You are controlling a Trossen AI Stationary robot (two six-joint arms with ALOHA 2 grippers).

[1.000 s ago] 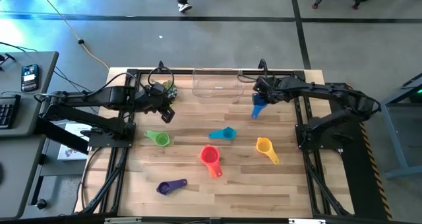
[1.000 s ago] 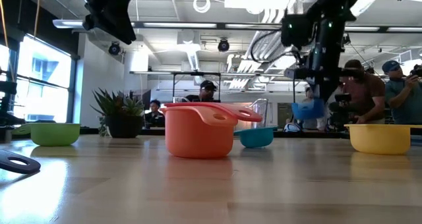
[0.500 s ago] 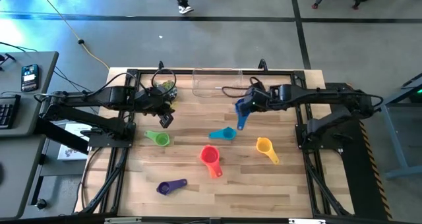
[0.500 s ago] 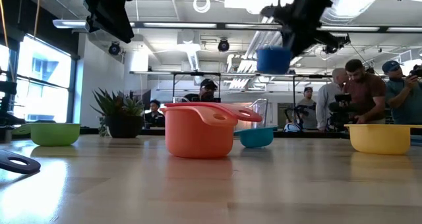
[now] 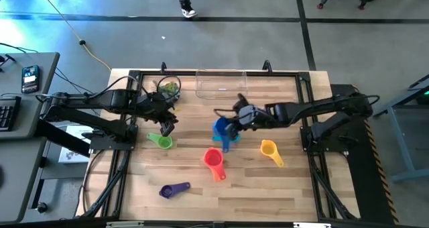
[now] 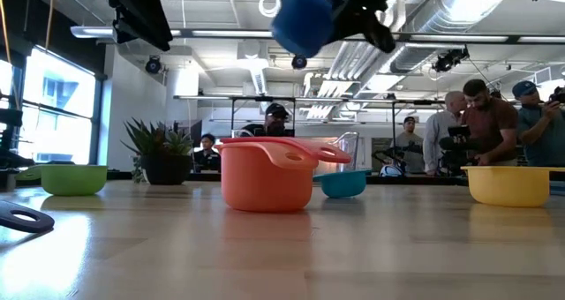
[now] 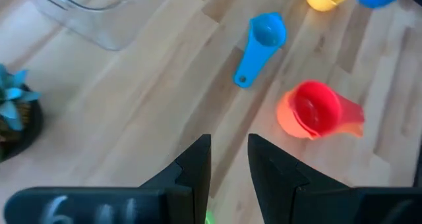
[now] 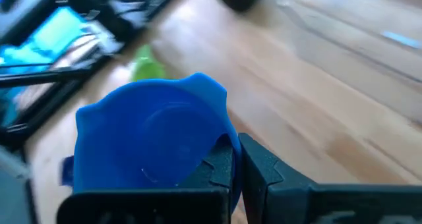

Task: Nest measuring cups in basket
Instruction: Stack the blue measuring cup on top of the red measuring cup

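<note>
the right tool (image 5: 231, 125) is clenched on the blue cup (image 5: 220, 129), carrying it clear of the table (image 5: 201, 188); in the low view the blue cup hangs high above the others. taking the basket (image 5: 221, 84) as the landmark: the basket sits at the far edge of the table, and the carried cup hangs well on the near side of it, over the middle of the table. seen from above, the cup overlaps the teal-blue cup (image 7: 260, 43), which lies on the table with its handle pointing toward the near-left. so the turning question, as i judge it, is whether the cup goes down onto a cup beneath it or back toward the basket, which lies on the far side of the tool, off the arm's own line. the right arm is much the nearer to both.

the left tool (image 5: 167, 123) hovers to the near-left of the basket, beside the green cup (image 5: 161, 141); its fingers (image 7: 198, 168) stand a little apart and hold nothing. the red cup (image 5: 213, 159) sits in an orange one, the yellow cup (image 5: 269, 149) lies to the near-right of the basket, and the purple cup (image 5: 174, 189) is farthest from it.

the teal-blue cup is mostly hidden under the carried one from above. the basket's clear walls are hard to trace. the wrist view over the blue cup is blurred.
</note>
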